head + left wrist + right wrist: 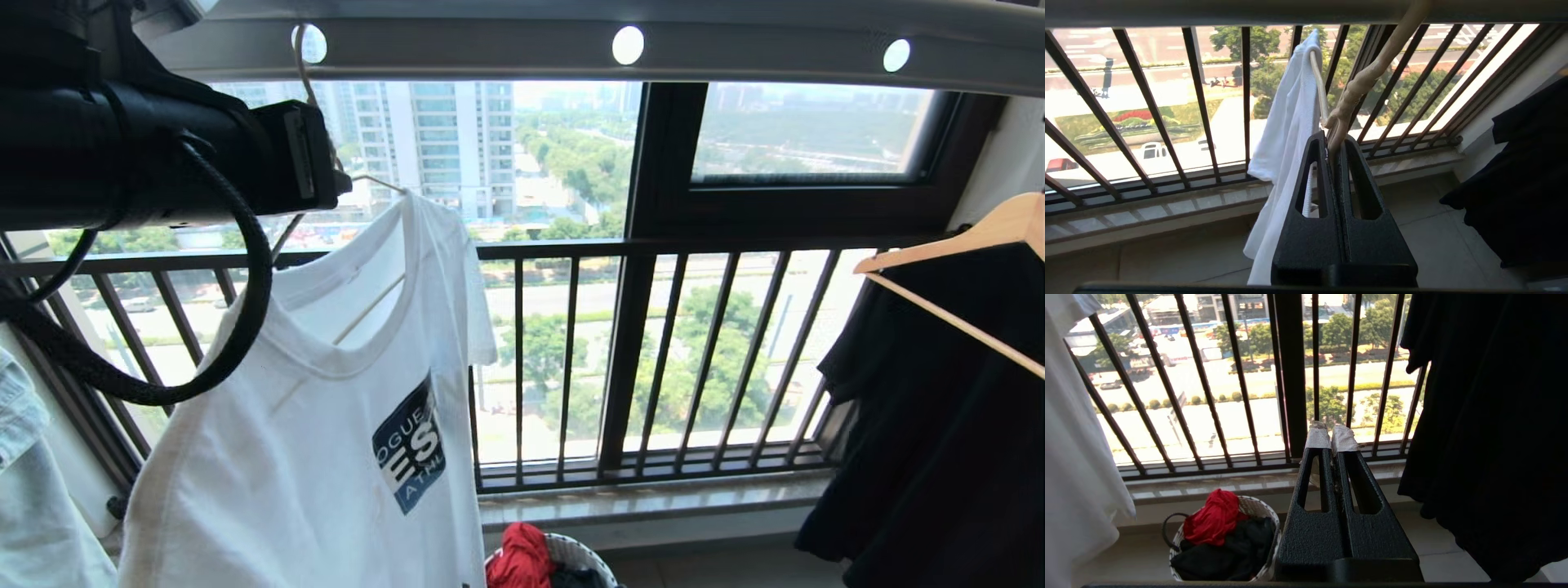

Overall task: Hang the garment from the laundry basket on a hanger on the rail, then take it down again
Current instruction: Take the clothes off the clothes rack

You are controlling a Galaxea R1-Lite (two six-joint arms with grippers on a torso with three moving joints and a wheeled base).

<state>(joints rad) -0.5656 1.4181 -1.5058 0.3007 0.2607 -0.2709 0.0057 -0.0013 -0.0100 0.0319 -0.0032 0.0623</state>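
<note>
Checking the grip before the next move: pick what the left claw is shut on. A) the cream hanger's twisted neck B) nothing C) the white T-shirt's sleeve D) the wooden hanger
A: in the left wrist view the left claw is closed on the twisted neck of the cream hanger, with the white T-shirt draped beside it.

The rail (522, 45) carries the hanger (304, 73), its hook through one of the round holes. On the tiled floor (1445, 539) below stands the laundry basket (1257, 506), beside the window sill.
</note>
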